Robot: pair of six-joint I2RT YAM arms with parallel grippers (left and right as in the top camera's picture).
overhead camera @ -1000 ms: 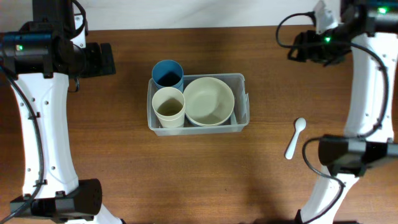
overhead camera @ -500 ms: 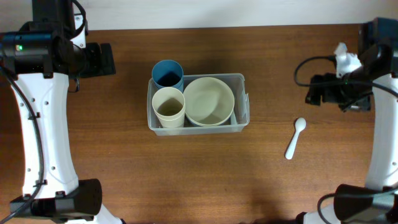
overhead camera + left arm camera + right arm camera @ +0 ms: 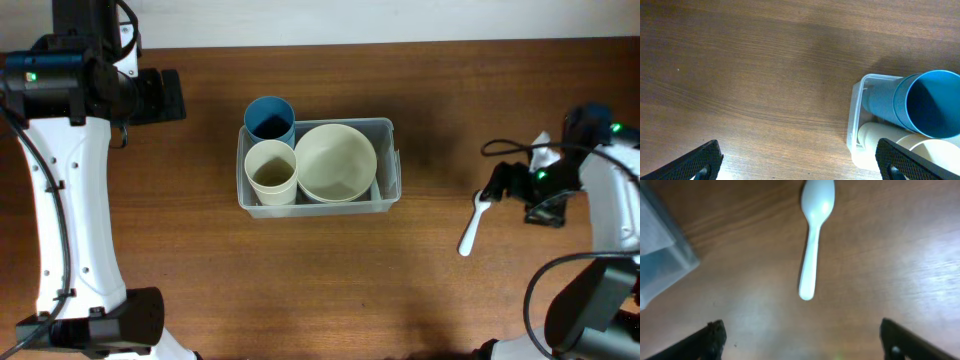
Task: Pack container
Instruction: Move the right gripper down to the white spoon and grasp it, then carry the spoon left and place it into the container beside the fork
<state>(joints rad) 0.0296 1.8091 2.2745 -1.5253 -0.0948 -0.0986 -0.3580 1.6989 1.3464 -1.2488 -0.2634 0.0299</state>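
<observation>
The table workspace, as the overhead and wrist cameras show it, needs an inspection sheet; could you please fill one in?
Surface: brown wooden table, no spills seen.
Job's things: clear container holds a blue cup, a cream cup and a cream bowl; a white spoon lies on the table to its right, outside it.
Clutter: nothing seen.
Grippers: left gripper open and empty, over bare wood beside the container; right gripper open over the spoon, not gripping it.
Cables: black cables loop along both arms, clear of the items.
Surroundings: pale strip beyond the table's far edge.
</observation>
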